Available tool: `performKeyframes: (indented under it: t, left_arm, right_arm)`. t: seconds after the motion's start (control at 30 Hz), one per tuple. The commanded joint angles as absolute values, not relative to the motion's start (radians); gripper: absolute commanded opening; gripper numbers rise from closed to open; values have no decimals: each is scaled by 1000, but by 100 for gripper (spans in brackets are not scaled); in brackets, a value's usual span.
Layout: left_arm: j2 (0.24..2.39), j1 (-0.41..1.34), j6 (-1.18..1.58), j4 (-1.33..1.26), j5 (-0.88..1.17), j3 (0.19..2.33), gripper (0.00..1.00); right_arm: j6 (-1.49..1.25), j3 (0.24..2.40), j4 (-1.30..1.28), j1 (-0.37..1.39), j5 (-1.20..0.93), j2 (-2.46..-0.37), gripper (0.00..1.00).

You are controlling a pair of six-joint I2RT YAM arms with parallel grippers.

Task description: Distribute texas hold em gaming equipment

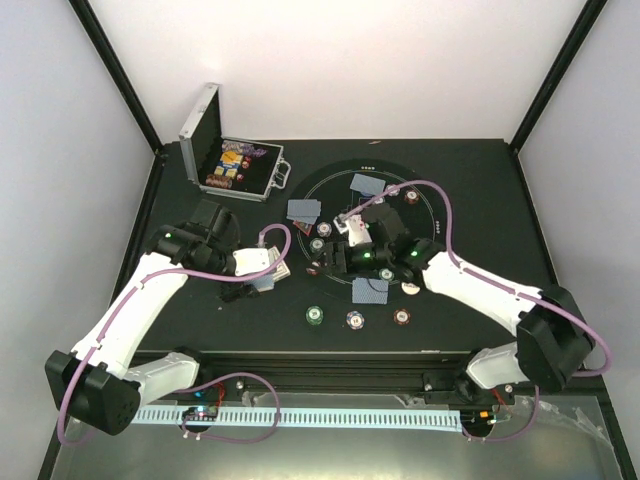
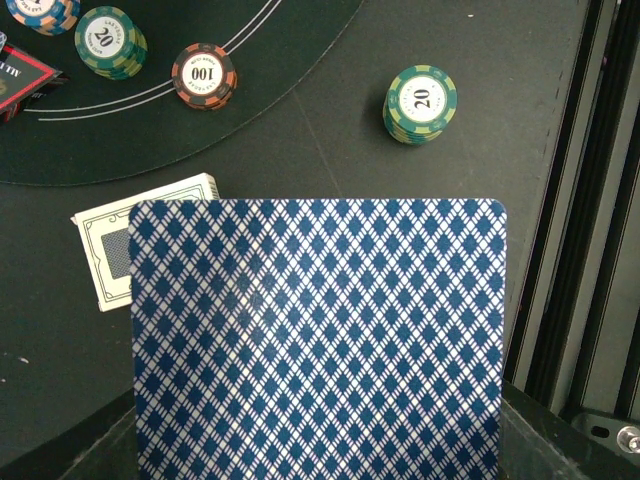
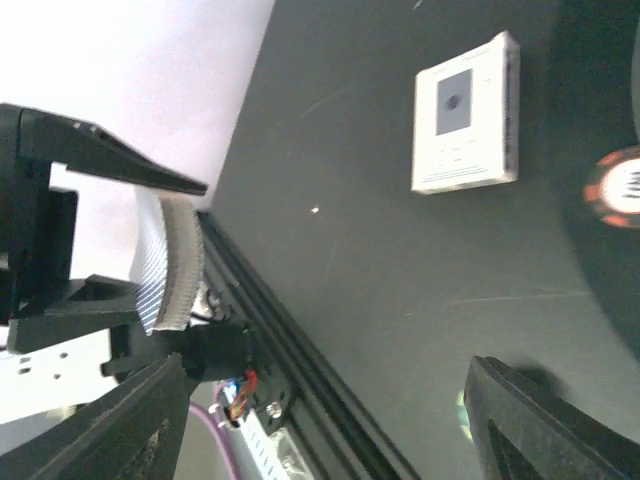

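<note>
Poker chips (image 1: 228, 168) sit inside the open silver case (image 1: 197, 128).

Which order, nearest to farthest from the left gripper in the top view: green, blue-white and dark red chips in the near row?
1. green chip, left end of the row, closest to the left gripper.
2. blue-white chip, middle of the row.
3. dark red chip, right end of the row.

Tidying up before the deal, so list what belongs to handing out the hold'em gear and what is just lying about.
Belongs to the job: deck of cards, face-down cards already laid out, green 20 chips, 100 chips.
Lying about: silver case, white card box.
</note>
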State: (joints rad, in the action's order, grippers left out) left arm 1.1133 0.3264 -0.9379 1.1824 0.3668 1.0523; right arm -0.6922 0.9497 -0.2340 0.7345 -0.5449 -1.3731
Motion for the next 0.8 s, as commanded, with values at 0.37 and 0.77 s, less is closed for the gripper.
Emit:
performKeyframes:
  t: [0.37, 0.77]
  left_arm:
    - [1108, 321, -934, 1195, 394, 1085, 2]
    - [1107, 321, -936, 1190, 390, 1075, 2]
  right_arm:
    - [-1050, 977, 266, 924, -739, -1620, 70]
    - [-1178, 987, 465, 934, -772, -1737, 65]
